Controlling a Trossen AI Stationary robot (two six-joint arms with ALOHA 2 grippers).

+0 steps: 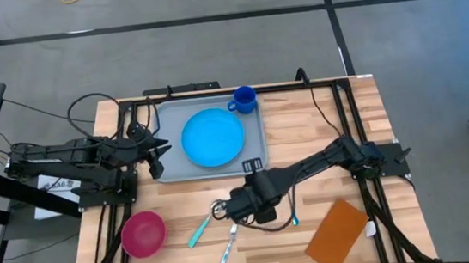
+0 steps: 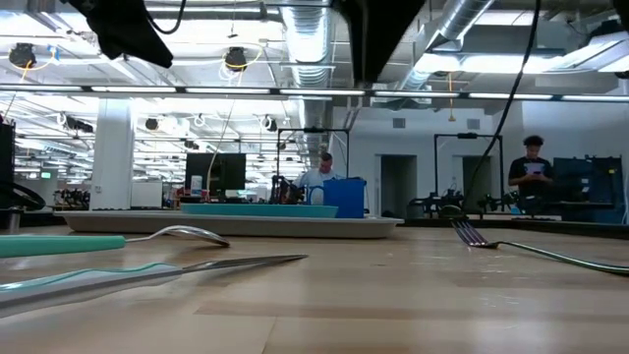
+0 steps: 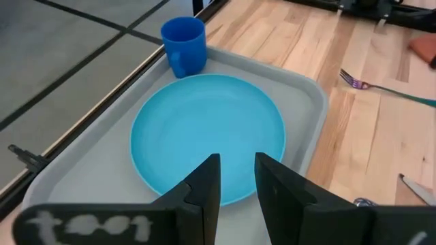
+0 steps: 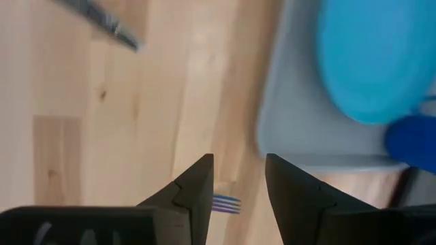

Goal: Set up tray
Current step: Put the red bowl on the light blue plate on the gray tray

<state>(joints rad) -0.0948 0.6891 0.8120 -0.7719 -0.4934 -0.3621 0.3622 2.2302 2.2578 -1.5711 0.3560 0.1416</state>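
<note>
The tray (image 1: 169, 146) is a wide, pale grey-blue plastic rectangle with rounded corners and a raised rim, lying flat on the wooden bench (image 1: 304, 133) just ahead of the left claw (image 1: 156, 156); it carries a round bright blue plate (image 1: 212, 136) at its middle and a dark blue mug (image 1: 244, 100) in its far corner; the left claw hovers at the tray's near edge, fingers parted, grasping nothing; the right claw (image 1: 225, 208) hangs over bare bench beside the tray, released and empty, with a fork (image 4: 227, 203) just beneath it; a spoon (image 1: 199, 231) and a knife (image 1: 226, 250) lie close by; a pink bowl (image 1: 143, 233) sits farther out; a rust-brown napkin (image 1: 338, 235) lies beside its arm.
</note>
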